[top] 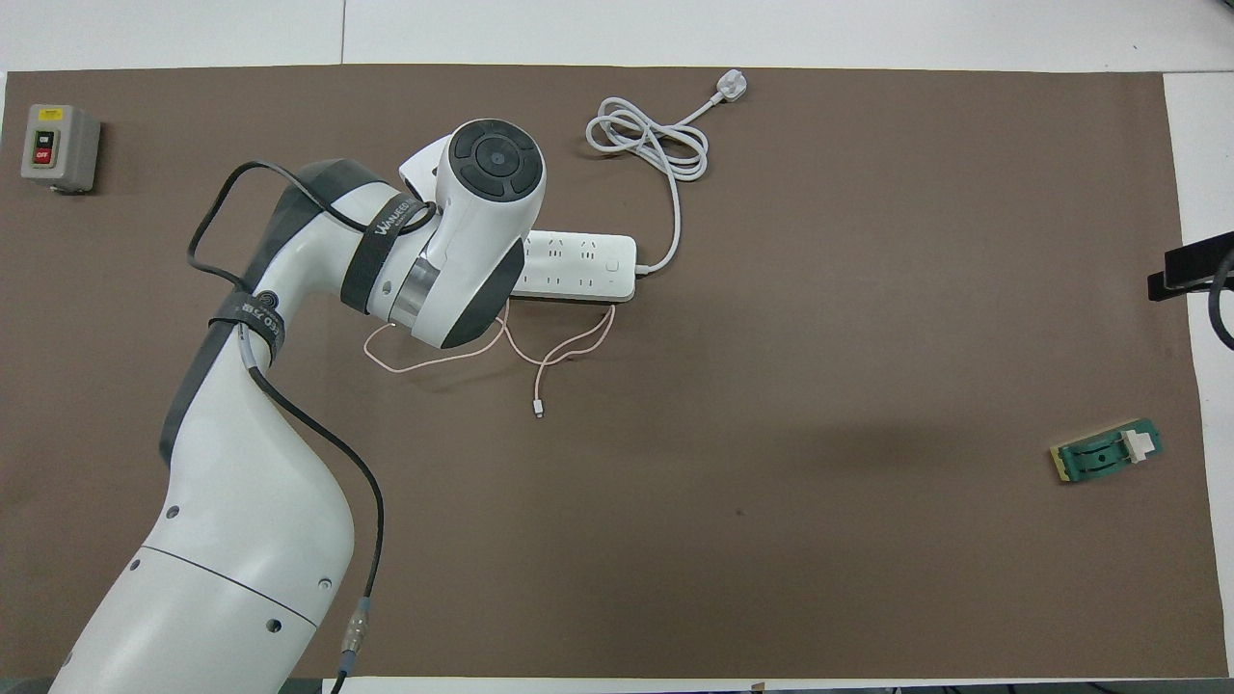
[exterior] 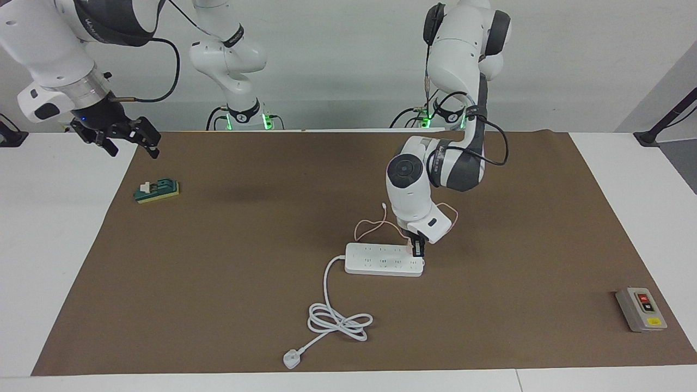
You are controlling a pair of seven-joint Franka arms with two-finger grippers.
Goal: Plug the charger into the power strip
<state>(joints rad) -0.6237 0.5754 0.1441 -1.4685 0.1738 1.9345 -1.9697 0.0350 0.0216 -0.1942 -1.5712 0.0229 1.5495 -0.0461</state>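
The white power strip (exterior: 381, 259) lies mid-table, its thick white cord (exterior: 335, 318) coiled farther from the robots and ending in a plug (exterior: 291, 360). My left gripper (exterior: 417, 249) points down onto the strip's end toward the left arm's side, shut on the small pale-pink charger (exterior: 409, 247), which sits at the sockets there. Its thin pink cable (exterior: 369, 224) loops on the mat nearer to the robots. In the overhead view the left wrist hides the gripper and charger; the strip (top: 583, 266) and cable (top: 564, 351) show. My right gripper (exterior: 128, 142) waits open, raised over the mat's corner.
A green-and-yellow block with a white piece (exterior: 157, 191) lies at the right arm's end, below the right gripper. A grey box with red and black buttons (exterior: 641, 309) sits at the left arm's end, far from the robots. A brown mat (exterior: 245, 283) covers the table.
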